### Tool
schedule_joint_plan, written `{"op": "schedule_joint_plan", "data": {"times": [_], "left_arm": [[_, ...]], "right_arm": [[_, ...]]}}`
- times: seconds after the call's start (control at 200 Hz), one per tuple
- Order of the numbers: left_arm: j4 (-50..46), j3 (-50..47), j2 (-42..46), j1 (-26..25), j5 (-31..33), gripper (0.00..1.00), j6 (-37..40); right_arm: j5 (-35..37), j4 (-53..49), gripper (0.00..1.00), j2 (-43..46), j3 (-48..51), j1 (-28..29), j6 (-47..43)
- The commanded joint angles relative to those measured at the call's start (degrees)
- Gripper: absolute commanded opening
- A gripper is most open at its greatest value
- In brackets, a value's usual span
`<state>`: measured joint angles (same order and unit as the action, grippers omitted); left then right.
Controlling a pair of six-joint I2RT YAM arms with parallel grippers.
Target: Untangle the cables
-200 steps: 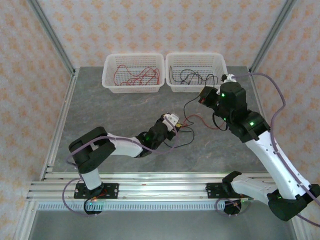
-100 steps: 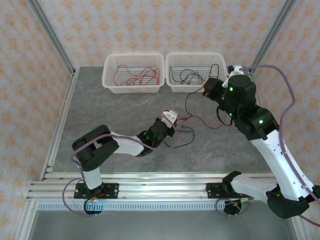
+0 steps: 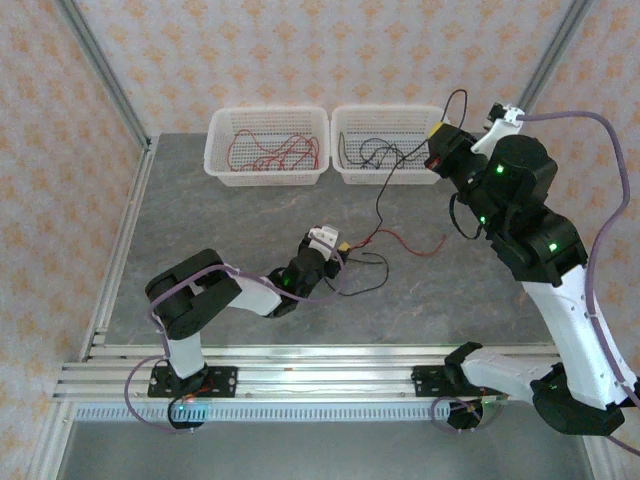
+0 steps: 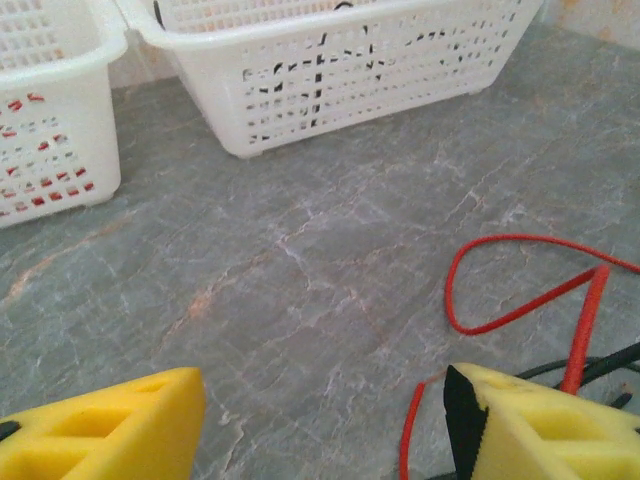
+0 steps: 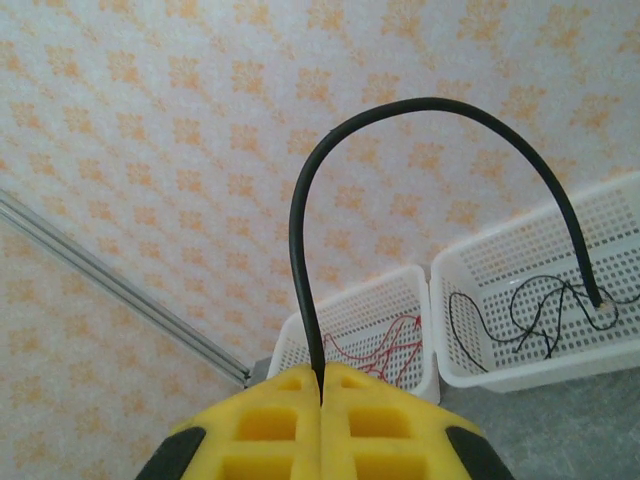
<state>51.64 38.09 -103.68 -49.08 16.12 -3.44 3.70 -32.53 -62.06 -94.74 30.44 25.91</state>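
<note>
right gripper (image 5: pixel 321 378) raised high beside right basket (image 3: pixel 385 177), jaws pressed together on black cable (image 5: pixel 296 240); strand arching overhead, other part trailing down toward tangle on table (image 3: pixel 200 230). left gripper (image 4: pixel 322 405) low at table centre, yellow fingers (image 4: pixel 110 430) spread apart, gripping nothing, red cable (image 4: pixel 520 312) looped just beside right finger. more red cables (image 3: pixel 275 155) lying in left basket (image 3: pixel 266 177), more black cables (image 3: pixel 375 152) in right basket.
</note>
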Motion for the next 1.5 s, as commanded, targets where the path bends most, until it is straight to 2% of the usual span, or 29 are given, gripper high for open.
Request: {"op": "schedule_joint_plan", "data": {"times": [0.0,0.465,0.696,1.036,1.281,1.492], "left_arm": [[1.5,-1.6,2.8,0.3,1.1,0.66,-1.9],[1.8,-3.0,0.2,0.3,-0.2,0.66,-5.5],[1.6,-4.4,1.9,0.3,0.6,0.66,-5.8],[-3.8,-6.4,12.6,-1.1,2.5,0.69,-4.1],[-9.0,-7.5,22.7,-3.3,4.6,0.76,-3.9],[-14.7,-8.5,30.7,-5.2,7.0,0.77,-5.0]], "right_arm": [[2.4,4.9,0.00,-0.4,-2.1,-0.3,-2.2],[7.2,12.1,0.00,-2.0,-9.6,-0.3,-5.3],[11.3,15.0,0.00,-4.3,-11.7,-0.3,-9.1],[10.1,22.6,0.00,-10.7,-13.3,-0.3,-18.9],[13.8,28.3,0.00,-17.6,-15.2,-0.5,-26.5],[16.6,32.6,0.00,-24.3,-17.1,-1.8,-31.3]]}}
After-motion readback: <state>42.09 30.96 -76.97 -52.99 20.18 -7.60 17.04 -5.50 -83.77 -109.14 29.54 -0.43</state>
